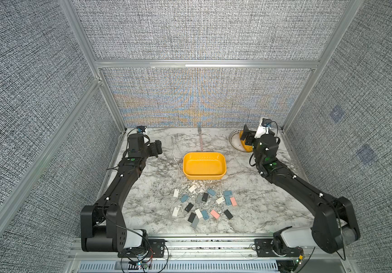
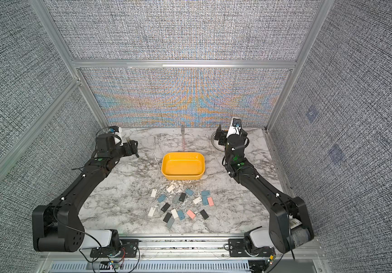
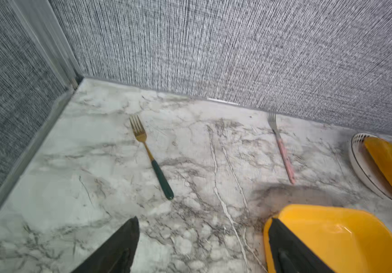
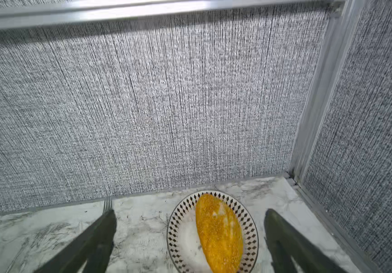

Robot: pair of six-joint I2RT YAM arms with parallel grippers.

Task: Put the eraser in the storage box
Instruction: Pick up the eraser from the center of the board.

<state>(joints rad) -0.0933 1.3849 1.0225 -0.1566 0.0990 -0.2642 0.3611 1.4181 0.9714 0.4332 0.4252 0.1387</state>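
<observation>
Left gripper [image 3: 203, 221], jaws apart, near storage box [image 1: 204, 176]; marks on erasers [image 1: 176, 193] illegible.

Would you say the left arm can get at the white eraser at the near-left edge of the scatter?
Probably yes: the white eraser lies flat on open marble with space all round, and the left gripper is open and empty.

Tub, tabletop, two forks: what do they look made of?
Tub: likely plastic; uniform yellow, glossy highlights, rounded moulded rim.
Tabletop: marble look, smooth; real stone or printed laminate, cannot tell.
Green-handled fork: gold-toned metal head, glossy dark green handle, maybe ceramic or plastic.
Pink fork: silvery metal head, pale pink handle, material unclear.
</observation>
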